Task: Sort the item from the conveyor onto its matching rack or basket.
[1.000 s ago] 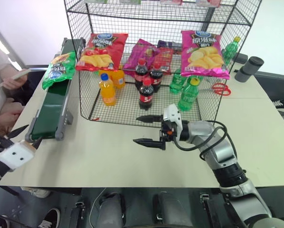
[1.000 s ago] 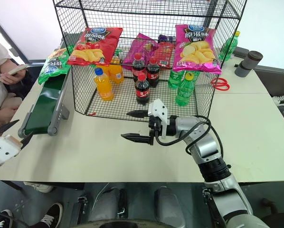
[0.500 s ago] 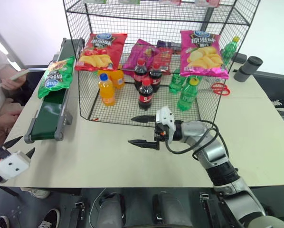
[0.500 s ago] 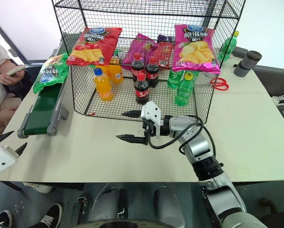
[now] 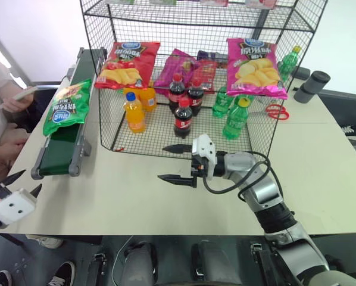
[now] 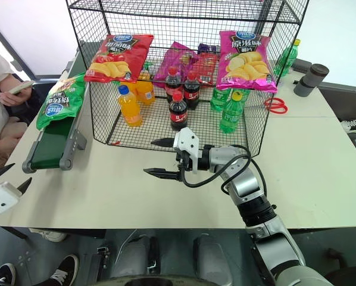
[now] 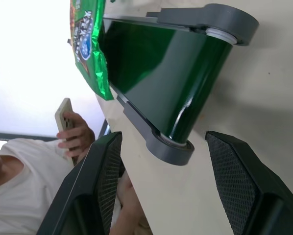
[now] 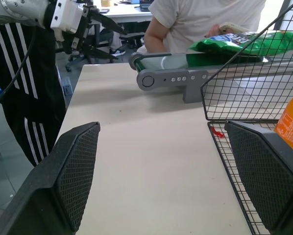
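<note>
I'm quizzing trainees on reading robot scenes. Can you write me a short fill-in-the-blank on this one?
1. The green chip bag lies on the ____.
2. The pink chip bag hangs on the wire ____.
3. Both grippers, left and right, are ____.

Missing words: conveyor; rack; open

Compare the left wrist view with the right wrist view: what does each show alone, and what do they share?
Left wrist view, not the right: the conveyor belt from above. Right wrist view, not the left: the rack, an orange bottle, the right claw, open. Both: a phone in the person's hand, the green chip bag, the conveyor, the table, the left claw.
</note>
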